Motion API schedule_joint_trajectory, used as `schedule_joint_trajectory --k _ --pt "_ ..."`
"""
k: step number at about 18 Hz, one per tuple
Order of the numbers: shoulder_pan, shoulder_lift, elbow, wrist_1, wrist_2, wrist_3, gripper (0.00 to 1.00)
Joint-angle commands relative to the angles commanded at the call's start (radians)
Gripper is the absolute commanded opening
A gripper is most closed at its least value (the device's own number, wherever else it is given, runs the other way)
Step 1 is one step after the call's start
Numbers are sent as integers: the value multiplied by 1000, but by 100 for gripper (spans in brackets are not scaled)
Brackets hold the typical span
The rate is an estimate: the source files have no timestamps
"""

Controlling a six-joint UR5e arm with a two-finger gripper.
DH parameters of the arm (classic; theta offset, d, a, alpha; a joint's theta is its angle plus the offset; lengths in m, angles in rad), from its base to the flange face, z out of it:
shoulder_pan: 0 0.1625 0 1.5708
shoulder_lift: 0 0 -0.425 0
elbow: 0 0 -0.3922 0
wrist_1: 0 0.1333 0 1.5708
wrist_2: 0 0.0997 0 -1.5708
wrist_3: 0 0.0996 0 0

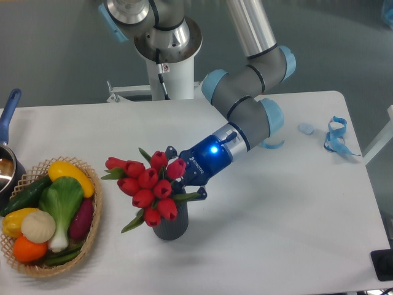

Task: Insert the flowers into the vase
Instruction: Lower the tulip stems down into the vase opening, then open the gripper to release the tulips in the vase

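Observation:
The flowers (146,183), a tight bunch of red tulip buds with green leaves, lean to the left over the vase (171,226). The vase is a small dark ribbed cylinder standing on the white table; only its lower body shows under the buds. The stems go down into its mouth, which is hidden. My gripper (182,179) comes in from the upper right and is shut on the flowers just above the vase's rim. A blue light glows on its wrist.
A wicker basket (92,236) of colourful vegetables stands at the left, close to the bunch's leaves. A pot with a blue handle (7,120) sits at the far left edge. Blue ribbon pieces (336,139) lie at the back right. The robot base (167,55) rises behind.

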Motion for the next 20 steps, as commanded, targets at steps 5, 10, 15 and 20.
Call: schedule_joint_trajectory --k 5,10,15,20 --pt "12 8 -2 0 92 25 100" --pt "37 58 -5 3 196 78 100" --pt "77 152 -8 3 372 92 100" --pt "139 294 -49 -2 642 89 100"
